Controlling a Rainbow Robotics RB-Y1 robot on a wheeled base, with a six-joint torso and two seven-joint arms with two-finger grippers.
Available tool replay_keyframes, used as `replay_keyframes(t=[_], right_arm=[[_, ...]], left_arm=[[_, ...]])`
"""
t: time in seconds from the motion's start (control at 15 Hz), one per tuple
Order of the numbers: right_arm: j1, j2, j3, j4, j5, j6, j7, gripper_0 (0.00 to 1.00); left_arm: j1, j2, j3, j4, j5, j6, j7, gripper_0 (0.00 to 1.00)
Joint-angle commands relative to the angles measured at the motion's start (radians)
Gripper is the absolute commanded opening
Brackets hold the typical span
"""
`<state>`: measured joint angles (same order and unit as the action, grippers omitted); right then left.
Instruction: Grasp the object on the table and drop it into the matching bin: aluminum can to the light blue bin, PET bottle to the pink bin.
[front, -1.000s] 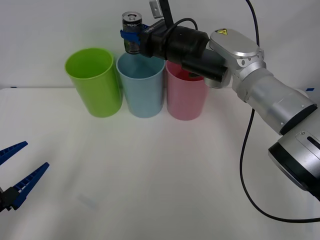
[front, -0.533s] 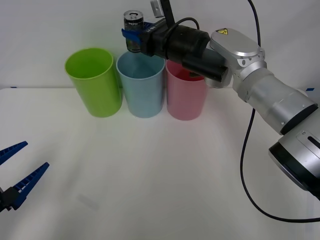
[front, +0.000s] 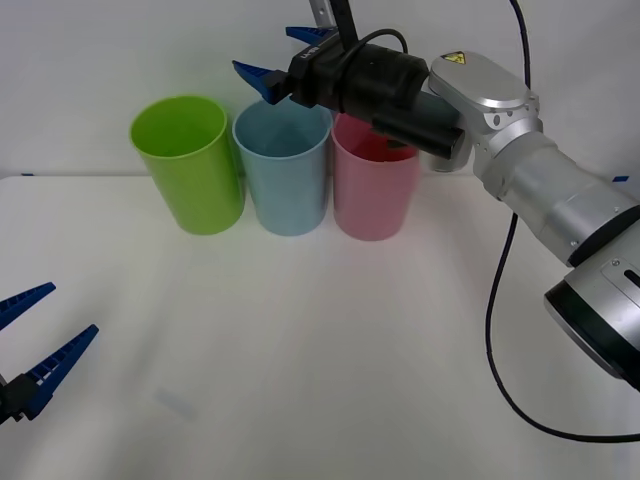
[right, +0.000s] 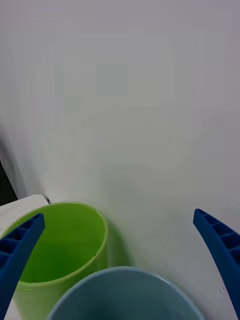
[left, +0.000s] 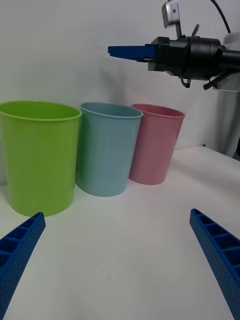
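Observation:
My right gripper (front: 268, 52) hangs open just above the rim of the light blue bin (front: 283, 185), with nothing between its blue fingers. In the right wrist view the gripper (right: 117, 217) points level at the wall over that bin's rim (right: 125, 295). The aluminum can is hidden from every view. The pink bin (front: 372, 195) stands right beside the blue one, partly behind my right arm. The left wrist view shows the light blue bin (left: 107, 150), the pink bin (left: 154, 145) and the right gripper (left: 131, 51) above them. My left gripper (front: 70, 310) waits open at the white table's (front: 320, 330) near left edge.
A lime green bin (front: 190, 170) stands to the left of the blue one, touching or nearly touching it. A black cable (front: 495, 330) hangs from my right arm over the table's right side. A white wall rises close behind the bins.
The right gripper held the can above the light blue bin; its fingers have now opened and the can is gone from between them. The left arm has not moved.

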<state>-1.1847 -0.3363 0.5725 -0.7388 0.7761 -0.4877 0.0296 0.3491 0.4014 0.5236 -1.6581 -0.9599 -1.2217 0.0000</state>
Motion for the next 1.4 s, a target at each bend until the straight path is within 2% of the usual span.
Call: replay_keyframes(t=[0.07,0.33,0.8,1.13,1.4], right_arm=[[0.014,-0.047,0.026,-0.037,-0.057,-0.022,0.001,1.00],[0.076,-0.199,0.132,-0.217,-0.205,-0.020,0.001,1.00],[0.264,-0.405,0.132,-0.550,-0.251,0.049,0.001,1.00],[0.421,-0.520,0.070,-0.715,-0.258,0.057,0.029,1.00],[0.597,-0.581,-0.029,-0.846,-0.239,0.054,0.059,1.00]], left_arm=[[0.000,0.000,0.000,0.000,0.000,0.000,0.000,1.00],[0.000,0.000,0.000,0.000,0.000,0.000,0.000,1.00],[0.000,0.000,0.000,0.000,0.000,0.000,0.000,1.00],[0.000,0.000,0.000,0.000,0.000,0.000,0.000,1.00],[0.000,0.000,0.000,0.000,0.000,0.000,0.000,1.00]])
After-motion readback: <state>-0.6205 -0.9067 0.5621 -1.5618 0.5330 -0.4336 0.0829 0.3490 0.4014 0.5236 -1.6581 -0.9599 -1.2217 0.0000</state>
